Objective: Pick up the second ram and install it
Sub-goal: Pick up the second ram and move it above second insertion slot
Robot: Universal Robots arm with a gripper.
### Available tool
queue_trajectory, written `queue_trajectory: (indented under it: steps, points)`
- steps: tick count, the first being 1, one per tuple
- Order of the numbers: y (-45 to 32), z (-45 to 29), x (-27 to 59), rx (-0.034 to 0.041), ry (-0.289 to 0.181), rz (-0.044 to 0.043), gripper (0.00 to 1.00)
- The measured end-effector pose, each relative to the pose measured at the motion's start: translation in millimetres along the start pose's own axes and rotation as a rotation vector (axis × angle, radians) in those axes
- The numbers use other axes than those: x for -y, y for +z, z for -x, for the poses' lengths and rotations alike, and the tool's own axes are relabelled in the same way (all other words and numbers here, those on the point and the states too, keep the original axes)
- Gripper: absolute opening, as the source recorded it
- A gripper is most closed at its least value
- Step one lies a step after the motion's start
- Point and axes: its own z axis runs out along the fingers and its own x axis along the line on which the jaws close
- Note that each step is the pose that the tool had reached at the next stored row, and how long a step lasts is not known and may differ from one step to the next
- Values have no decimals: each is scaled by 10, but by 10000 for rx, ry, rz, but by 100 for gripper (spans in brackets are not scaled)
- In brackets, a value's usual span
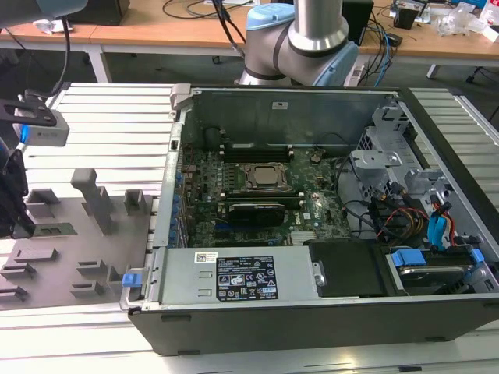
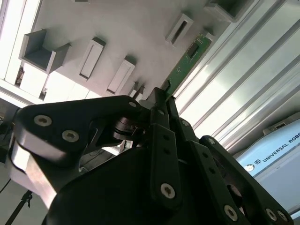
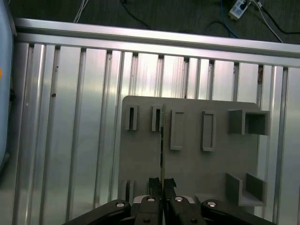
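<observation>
One long, narrow green circuit-board stick, the second ram (image 2: pixel 187 58), is pinched at one end between the pressed-together fingers of the black end effector (image 3: pixel 161 183). It hangs above the flat grey plastic holder plate (image 3: pixel 140 159), which lies on the ribbed aluminium counter (image 3: pixel 70 117) near the edge at the exterior view's left.

The grip takes only one end, so I judge the stick could pivot or slip. Its free end could also catch on the plate's raised pockets. A tilted stick would likely meet a slot crooked.

The plate's rectangular pockets look unfilled. The open black computer case (image 1: pixel 312 343) beside it holds a green motherboard with a silver processor socket (image 1: pixel 263 176) and long black memory slots (image 1: pixel 257 148). I cannot tell whether a stick sits in them.
</observation>
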Motion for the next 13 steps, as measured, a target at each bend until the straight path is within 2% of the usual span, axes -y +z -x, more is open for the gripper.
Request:
queue_trajectory:
  steps: [9,13]
  points:
    - [-132,2,-3,-1,0,-1,14]
    - [-220,4,-6,-2,0,0,14]
